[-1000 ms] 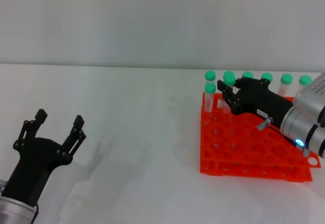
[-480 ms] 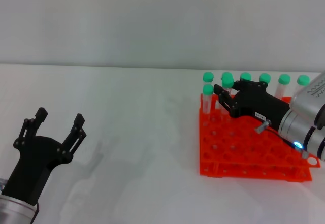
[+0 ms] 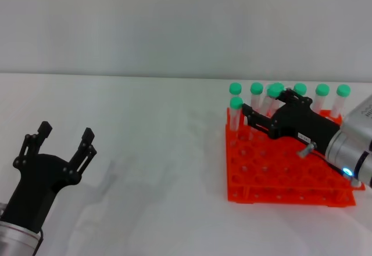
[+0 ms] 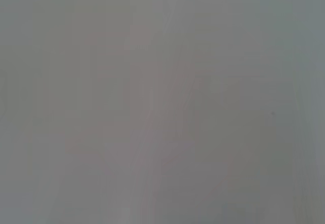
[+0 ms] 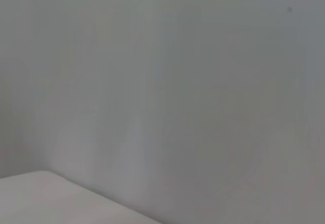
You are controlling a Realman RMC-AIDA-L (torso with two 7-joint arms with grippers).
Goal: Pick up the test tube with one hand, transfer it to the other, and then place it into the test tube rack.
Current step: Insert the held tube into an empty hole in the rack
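Observation:
The test tube rack [image 3: 279,177] is bright orange-red and stands at the right of the white table. Several green-capped tubes stand in its far rows. My right gripper [image 3: 266,110], black with a small white label and a blue light on its arm, reaches over the rack from the right. It is opening at the test tube [image 3: 271,100], which leans with its green cap up among the far row's caps and its tip down at the rack's holes. My left gripper [image 3: 65,133] is open and empty at the lower left. The left wrist view shows only plain grey; the right one also shows a pale table corner at the lower left.
One more green-capped tube [image 3: 236,106] stands in the second row at the rack's far left corner, close to my right gripper's fingers. The white table [image 3: 157,151] stretches between the two arms, with a pale wall behind it.
My right gripper has come lower over the rack and the test tube now leans, its cap further right. The rack and its tubes have shifted slightly left. The left arm has barely moved.

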